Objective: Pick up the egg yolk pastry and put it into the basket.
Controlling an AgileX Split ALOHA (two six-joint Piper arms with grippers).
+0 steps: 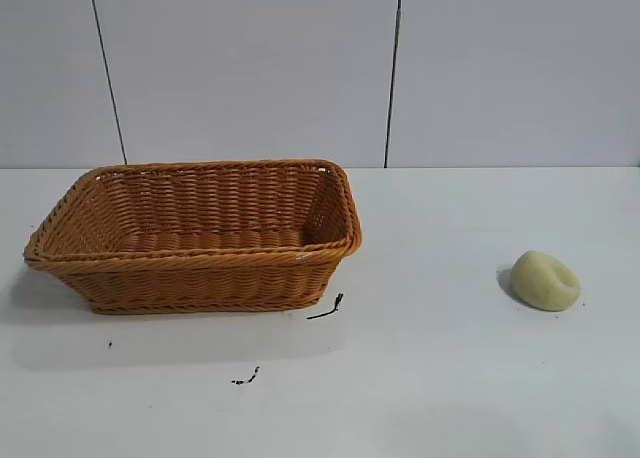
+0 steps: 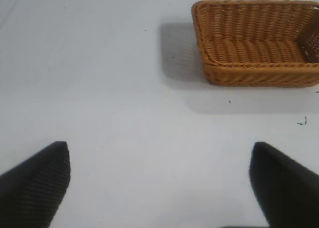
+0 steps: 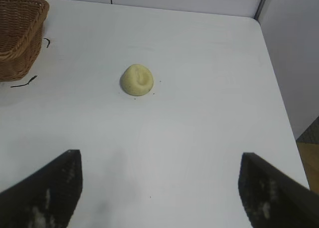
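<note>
The egg yolk pastry point(image 1: 546, 280), a small pale yellow-green dome with a shallow dent, lies on the white table at the right; it also shows in the right wrist view point(image 3: 137, 79). The orange-brown wicker basket point(image 1: 200, 263) stands at the left, empty; it also shows in the left wrist view point(image 2: 259, 71) and at the edge of the right wrist view point(image 3: 20, 44). My right gripper point(image 3: 159, 161) is open and empty, above the table some way short of the pastry. My left gripper point(image 2: 159, 153) is open and empty, well apart from the basket. Neither arm shows in the exterior view.
Small black scraps lie on the table near the basket's front corner point(image 1: 326, 309) and further forward point(image 1: 246, 378). The table's right edge and corner point(image 3: 271, 73) show in the right wrist view, with a grey wall panel beyond.
</note>
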